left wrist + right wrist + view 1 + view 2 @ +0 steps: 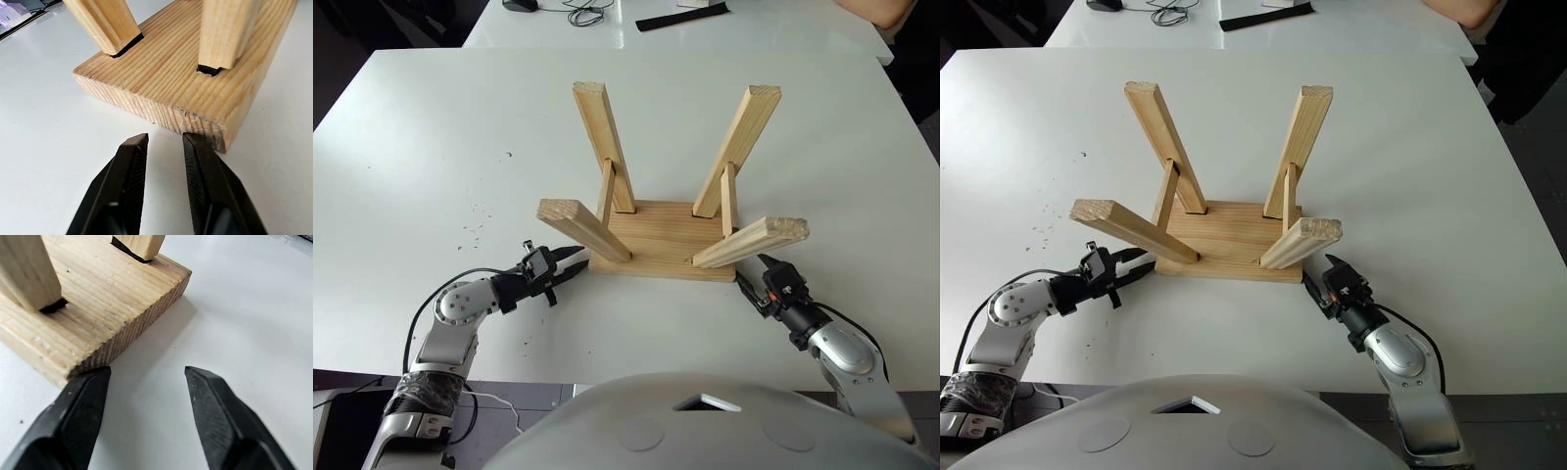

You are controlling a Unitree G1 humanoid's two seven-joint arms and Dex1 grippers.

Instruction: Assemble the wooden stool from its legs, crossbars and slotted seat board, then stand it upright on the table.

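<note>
The wooden stool lies upside down in the middle of the white table, its seat board (656, 242) flat on the surface. Several legs stick up and splay outward, among them a far leg (604, 145) and a near leg (751, 242). Short crossbars (606, 191) (729, 196) join the legs on each side. My left gripper (578, 263) rests low at the board's near left corner (215, 139), open with a narrow gap and nothing in it. At the near right corner (73, 369), my right gripper (146, 371) stands open wider, one finger (80, 401) by the board's edge.
Small dark specks (475, 227) dot the table to the left of the stool. A second white table behind carries a black strap (682, 17), cables (587, 12) and a dark mouse (520, 5). The front table edge runs just under both arms.
</note>
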